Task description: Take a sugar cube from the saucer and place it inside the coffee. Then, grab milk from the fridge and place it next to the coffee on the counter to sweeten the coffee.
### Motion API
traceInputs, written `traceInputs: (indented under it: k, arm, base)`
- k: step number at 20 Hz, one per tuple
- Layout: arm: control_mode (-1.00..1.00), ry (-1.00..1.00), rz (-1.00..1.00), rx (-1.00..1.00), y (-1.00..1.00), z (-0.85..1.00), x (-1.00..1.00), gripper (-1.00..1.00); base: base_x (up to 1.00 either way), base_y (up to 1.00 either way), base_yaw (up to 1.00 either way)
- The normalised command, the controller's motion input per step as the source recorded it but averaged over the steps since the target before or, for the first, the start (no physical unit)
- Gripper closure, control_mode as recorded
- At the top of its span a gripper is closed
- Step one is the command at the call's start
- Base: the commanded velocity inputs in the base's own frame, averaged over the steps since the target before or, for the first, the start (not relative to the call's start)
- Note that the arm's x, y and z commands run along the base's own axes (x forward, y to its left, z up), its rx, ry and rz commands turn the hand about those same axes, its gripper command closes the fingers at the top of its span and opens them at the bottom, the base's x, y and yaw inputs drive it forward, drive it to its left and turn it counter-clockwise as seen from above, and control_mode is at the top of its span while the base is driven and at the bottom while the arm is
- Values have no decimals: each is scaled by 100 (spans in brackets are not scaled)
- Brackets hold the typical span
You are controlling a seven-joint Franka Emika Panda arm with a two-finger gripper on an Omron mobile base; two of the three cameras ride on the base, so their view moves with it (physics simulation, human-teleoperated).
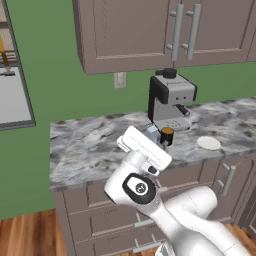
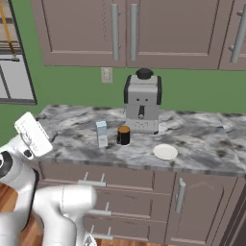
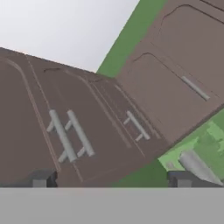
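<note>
The milk (image 2: 102, 133) is standing just beside the coffee (image 2: 123, 135). The gripper (image 3: 111, 180) is hanging spread and empty, pointing at the wall cabinets (image 3: 87, 127). A careless swing could be toppling either.

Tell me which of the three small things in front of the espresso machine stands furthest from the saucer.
The milk: the pale carton at the left end, beside the black coffee, which stands between it and the white saucer.
</note>
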Motion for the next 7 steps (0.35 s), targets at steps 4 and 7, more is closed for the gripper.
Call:
traceInputs:
  k: [4,7]
  arm:
    - [-100,-55,1,-7,-9,74,-74,-100]
    - [-100,-2,0,-3,11,0,-13,-100]
  base:
    - [0,0,0]
    - [0,0,0]
